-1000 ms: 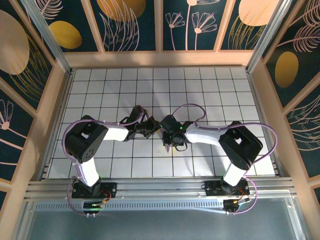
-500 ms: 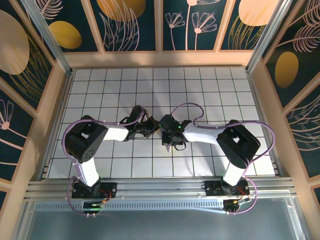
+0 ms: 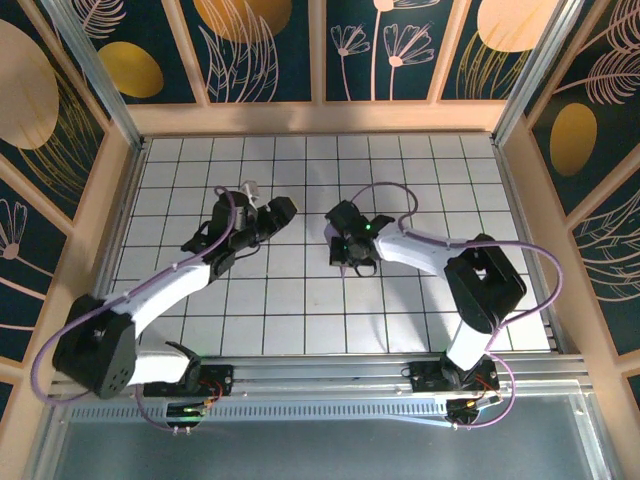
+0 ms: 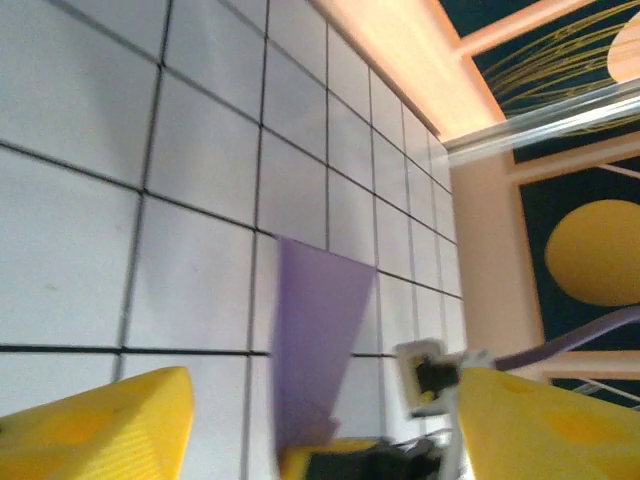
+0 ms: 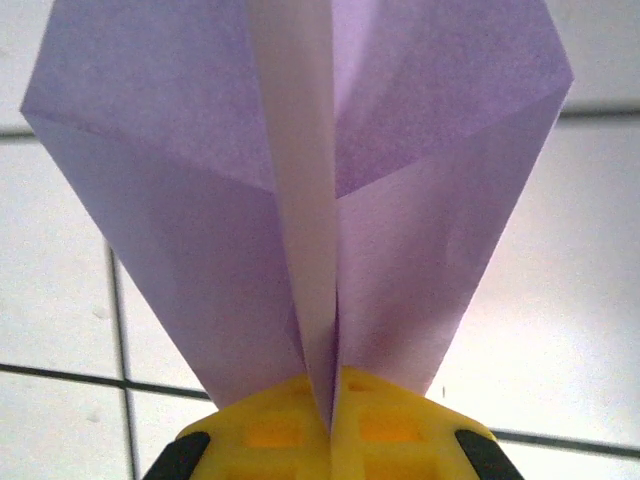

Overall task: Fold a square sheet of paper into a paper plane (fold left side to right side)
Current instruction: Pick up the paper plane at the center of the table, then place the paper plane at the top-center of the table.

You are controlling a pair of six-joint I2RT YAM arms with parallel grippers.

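At the middle of the table (image 3: 420, 300), the right gripper (image 5: 330, 425) pinches the plane (image 5: 300, 170) by its centre fold; the left gripper (image 3: 268, 208) hangs wide open to its left. Feather-light and easily crumpled, it is probably best held along that stiffer folded spine.

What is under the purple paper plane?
White table tiles with dark lines show beside the paper plane, which the right tool pinches at its centre fold. The tiles straight behind the paper are covered, so I can't see them.
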